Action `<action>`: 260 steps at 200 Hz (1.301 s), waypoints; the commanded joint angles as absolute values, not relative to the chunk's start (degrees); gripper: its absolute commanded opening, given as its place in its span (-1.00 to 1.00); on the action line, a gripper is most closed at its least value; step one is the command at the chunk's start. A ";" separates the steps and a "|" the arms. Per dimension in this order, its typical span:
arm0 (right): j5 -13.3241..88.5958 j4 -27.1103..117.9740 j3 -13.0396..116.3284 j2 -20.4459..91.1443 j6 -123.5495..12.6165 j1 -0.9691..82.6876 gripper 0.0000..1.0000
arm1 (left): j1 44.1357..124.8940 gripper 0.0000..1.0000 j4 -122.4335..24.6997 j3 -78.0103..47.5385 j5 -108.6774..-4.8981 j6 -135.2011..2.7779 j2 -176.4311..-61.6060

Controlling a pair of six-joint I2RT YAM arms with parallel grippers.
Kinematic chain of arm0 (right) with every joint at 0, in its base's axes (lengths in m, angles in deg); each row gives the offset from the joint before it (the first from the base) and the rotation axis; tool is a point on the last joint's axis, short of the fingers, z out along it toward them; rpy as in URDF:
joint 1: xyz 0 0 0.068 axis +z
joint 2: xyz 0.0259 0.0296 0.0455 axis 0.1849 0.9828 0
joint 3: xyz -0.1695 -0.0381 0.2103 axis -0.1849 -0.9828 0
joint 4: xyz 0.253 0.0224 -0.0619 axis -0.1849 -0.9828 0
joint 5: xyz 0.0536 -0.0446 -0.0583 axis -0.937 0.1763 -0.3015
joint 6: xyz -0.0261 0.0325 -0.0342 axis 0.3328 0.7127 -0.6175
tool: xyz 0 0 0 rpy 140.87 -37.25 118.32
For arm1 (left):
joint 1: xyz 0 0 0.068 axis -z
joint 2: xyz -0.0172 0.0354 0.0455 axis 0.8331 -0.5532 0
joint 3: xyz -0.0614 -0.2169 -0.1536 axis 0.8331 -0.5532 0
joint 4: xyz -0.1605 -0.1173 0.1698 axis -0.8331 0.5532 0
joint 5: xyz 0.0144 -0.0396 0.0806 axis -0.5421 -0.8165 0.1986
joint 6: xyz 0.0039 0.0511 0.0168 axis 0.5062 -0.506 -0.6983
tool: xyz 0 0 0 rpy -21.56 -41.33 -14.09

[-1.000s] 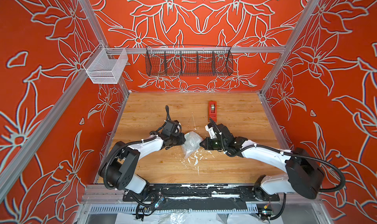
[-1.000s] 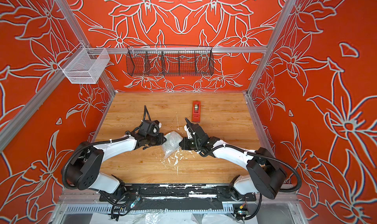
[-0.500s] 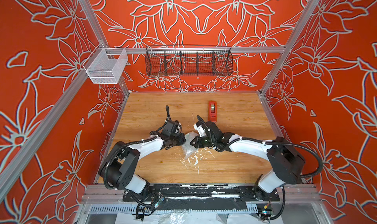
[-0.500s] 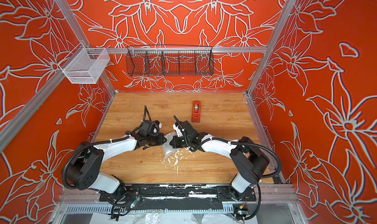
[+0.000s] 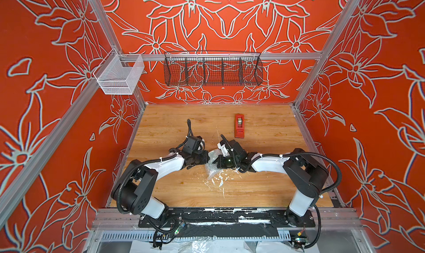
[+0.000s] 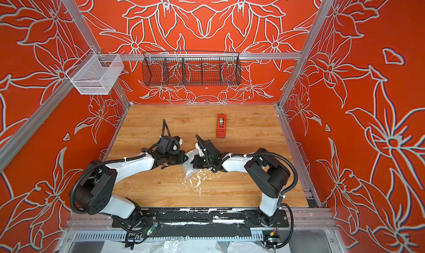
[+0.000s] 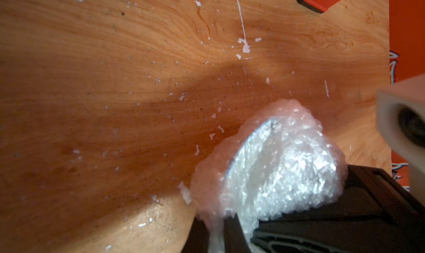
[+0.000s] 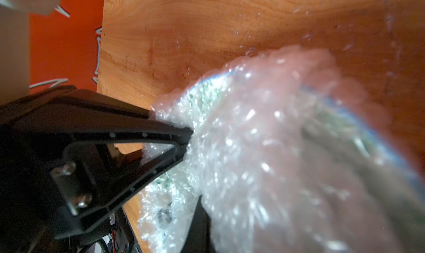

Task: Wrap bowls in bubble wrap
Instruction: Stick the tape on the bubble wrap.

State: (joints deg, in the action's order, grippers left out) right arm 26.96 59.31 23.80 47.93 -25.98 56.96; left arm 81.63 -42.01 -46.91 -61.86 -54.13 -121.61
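On the robot's side of the tape dispenser [image 5: 239, 126], the bowl [image 7: 264, 152] sits bundled in bubble wrap [image 7: 287, 166]; left fingers [image 8: 165, 125] pinch it, right fingers [image 7: 333, 222] are closed on the wrap too. We fear opposing pulls unwrapping it.

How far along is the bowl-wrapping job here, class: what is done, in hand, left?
Done: the bubble wrap is bunched round the green-patterned bowl, green showing through it. In hand: the left gripper and right gripper are both shut on the wrap from opposite sides. Left: a loose tail of wrap trails on the table, and the red tape dispenser sits apart, so nothing looks sealed yet.
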 commanded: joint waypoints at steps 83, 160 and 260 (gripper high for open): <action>32.96 49.93 16.94 38.66 -31.79 57.32 -0.86 | 82.08 -1.00 -39.29 -48.01 -60.85 -54.35 -121.81; 30.56 50.55 15.32 30.51 -30.67 57.91 -0.78 | 82.08 -1.00 -39.67 -48.00 -61.04 -53.62 -122.09; 29.87 53.53 12.78 29.80 -29.70 61.23 -0.79 | 82.08 -1.00 -39.32 -47.73 -60.82 -51.82 -122.92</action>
